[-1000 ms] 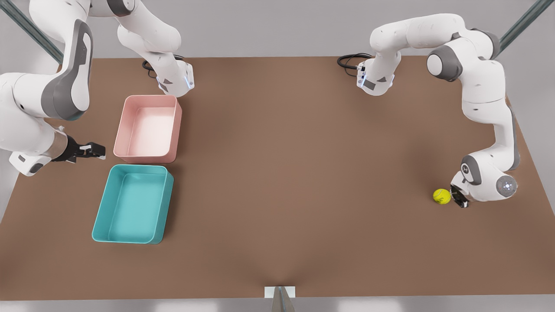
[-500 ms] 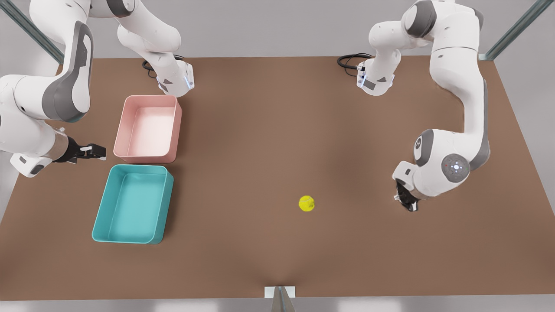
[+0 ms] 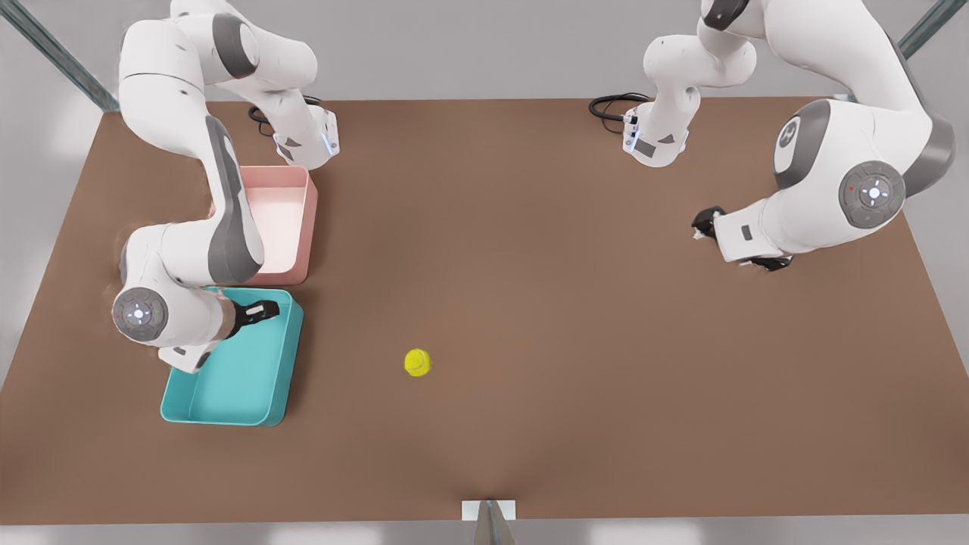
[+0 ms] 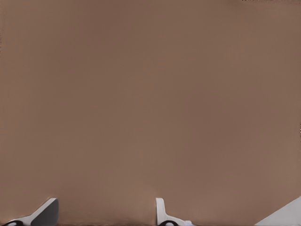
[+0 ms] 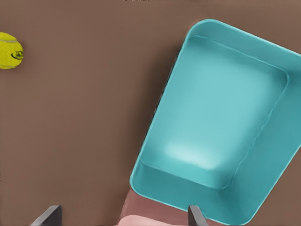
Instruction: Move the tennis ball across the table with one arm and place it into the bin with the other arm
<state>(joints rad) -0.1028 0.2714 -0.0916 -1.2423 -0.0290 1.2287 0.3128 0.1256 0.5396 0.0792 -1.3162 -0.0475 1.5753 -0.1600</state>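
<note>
The yellow-green tennis ball (image 3: 417, 362) (image 5: 9, 51) lies loose on the brown table (image 3: 530, 265) (image 4: 150, 94), a little to the right of the teal bin (image 3: 291, 363) (image 5: 221, 108) in the front view. My right gripper (image 3: 261, 310) (image 5: 121, 214) hangs open above the bin's far end, holding nothing. At the front view's right, far from the ball, my left gripper (image 3: 704, 223) (image 4: 103, 214) is raised over bare table, open and holding nothing.
A pink bin (image 3: 299, 227) (image 5: 141, 219) stands directly behind the teal one, partly covered by the right arm. Both arm bases and black cables (image 3: 613, 106) sit at the table's far edge. A small white bracket (image 3: 488, 511) marks the near edge.
The ball has rolled on toward the front view's left, nearer the teal bin. The right arm swung in over the teal bin. The left arm pulled back, up and away.
</note>
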